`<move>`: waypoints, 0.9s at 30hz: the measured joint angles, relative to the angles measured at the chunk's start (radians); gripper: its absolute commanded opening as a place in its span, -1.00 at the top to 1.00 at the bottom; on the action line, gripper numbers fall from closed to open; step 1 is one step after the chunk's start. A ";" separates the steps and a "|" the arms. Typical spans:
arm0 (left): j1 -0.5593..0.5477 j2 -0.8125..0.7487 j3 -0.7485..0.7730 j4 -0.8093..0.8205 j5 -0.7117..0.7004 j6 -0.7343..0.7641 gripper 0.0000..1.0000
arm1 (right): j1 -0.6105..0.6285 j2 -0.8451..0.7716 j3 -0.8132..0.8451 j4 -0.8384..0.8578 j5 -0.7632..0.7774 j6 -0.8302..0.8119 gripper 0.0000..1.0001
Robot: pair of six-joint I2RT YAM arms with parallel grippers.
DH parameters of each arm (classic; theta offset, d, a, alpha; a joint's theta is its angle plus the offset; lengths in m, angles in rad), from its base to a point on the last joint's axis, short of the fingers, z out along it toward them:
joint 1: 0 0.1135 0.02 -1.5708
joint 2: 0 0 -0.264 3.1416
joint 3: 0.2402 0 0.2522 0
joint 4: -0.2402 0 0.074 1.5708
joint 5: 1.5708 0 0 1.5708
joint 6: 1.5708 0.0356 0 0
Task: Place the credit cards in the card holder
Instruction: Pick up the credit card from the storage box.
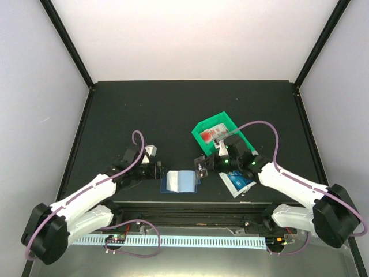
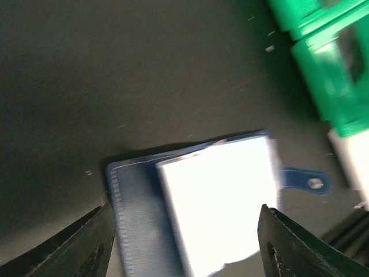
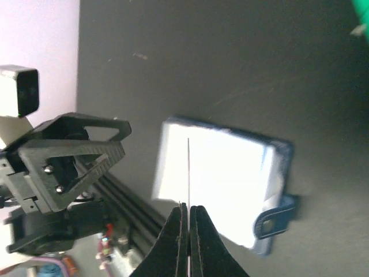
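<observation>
The card holder (image 1: 179,180) lies open on the black table, dark blue with a pale, glaring inside. It also shows in the left wrist view (image 2: 135,213), with its clasp tab (image 2: 305,180), and in the right wrist view (image 3: 219,179). My right gripper (image 3: 188,210) is shut on a thin card (image 3: 188,167) seen edge-on. In the top view this gripper (image 1: 203,167) is at the holder's right edge. A white and blue packet lies under the right arm. My left gripper (image 2: 184,254) is open and empty, its jaws above the table at the holder's left edge.
A green bin (image 1: 229,138) with red-and-white items stands just behind the right gripper; it shows in the left wrist view (image 2: 328,69) too. A black rail (image 1: 190,210) runs along the table's near edge. Black frame posts stand at the corners.
</observation>
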 measured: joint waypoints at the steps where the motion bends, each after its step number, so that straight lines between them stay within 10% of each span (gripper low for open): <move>1: 0.000 -0.021 0.011 -0.009 0.010 0.000 -0.42 | 0.016 0.000 -0.019 0.031 -0.008 0.050 0.98; 17: 0.000 -0.242 -0.148 0.278 0.402 -0.397 -0.53 | 0.208 0.072 -0.166 0.542 -0.084 0.676 0.98; 27: -0.007 -0.210 -0.208 0.565 0.534 -0.652 0.00 | 0.216 0.109 -0.171 0.688 -0.117 0.772 0.98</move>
